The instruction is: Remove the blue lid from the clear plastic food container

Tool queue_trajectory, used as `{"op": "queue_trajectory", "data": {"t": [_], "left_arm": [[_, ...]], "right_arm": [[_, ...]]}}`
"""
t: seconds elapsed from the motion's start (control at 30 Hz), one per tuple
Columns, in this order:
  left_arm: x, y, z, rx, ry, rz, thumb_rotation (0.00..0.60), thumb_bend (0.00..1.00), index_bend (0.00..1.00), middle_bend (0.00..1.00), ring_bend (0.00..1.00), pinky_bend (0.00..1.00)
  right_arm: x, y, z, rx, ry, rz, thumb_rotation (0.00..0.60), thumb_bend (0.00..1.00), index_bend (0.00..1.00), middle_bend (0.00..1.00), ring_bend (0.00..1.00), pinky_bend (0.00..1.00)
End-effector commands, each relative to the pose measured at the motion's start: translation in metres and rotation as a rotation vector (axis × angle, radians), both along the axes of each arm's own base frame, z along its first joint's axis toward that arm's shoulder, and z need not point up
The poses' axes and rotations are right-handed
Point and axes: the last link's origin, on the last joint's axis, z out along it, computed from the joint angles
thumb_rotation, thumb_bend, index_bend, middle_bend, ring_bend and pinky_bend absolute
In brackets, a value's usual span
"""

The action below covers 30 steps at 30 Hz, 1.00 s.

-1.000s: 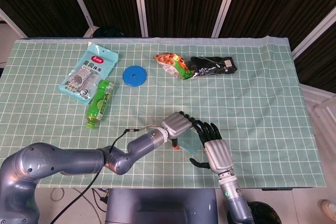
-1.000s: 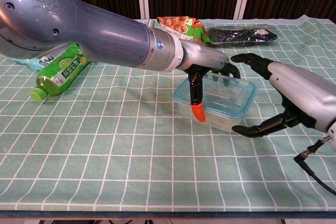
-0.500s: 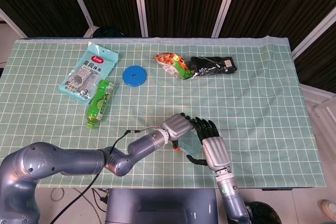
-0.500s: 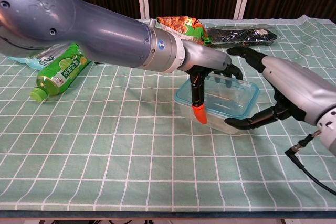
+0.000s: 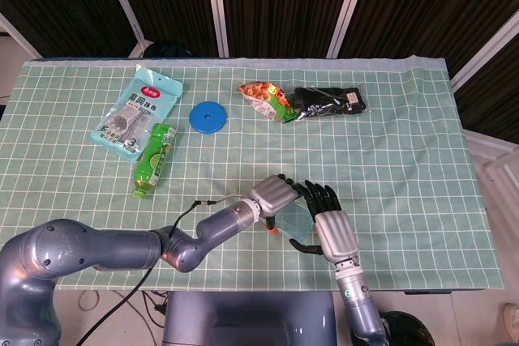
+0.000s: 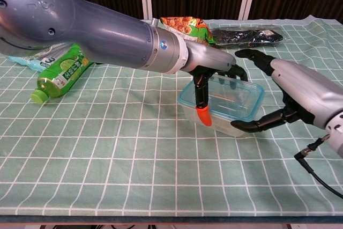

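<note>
The clear container point(image 6: 222, 106) with its blue lid point(image 6: 247, 110) sits near the table's front edge. It looks light, stiff and slippery; best gripped at the lid's rim. The left hand point(image 6: 211, 71) rests curled over it. The right hand point(image 6: 278, 97), spread, cups its right end.

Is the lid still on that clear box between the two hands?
On. The blue-rimmed lid sits flat on the clear plastic food container, level with the rim all round in the chest view.
</note>
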Motion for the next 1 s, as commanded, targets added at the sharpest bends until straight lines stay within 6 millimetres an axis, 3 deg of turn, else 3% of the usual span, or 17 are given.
{"op": "queue_trajectory", "data": {"t": [0.03,1.0], "left_arm": [[-0.001,0.0,0.001,0.001,0.004,-0.001,0.6,0.1,0.14,0.17,0.2,0.35],[-0.007,-0.001,0.0,-0.037,0.021,0.009,0.6,0.1,0.14,0.17,0.2,0.35]], "right_arm": [[0.0,-0.001,0.001,-0.005,-0.006,0.0,0.6,0.27,0.0,0.0,0.0,0.0],[-0.008,-0.013,-0.001,-0.044,-0.042,-0.004,0.6,0.27,0.0,0.0,0.0,0.0]]}}
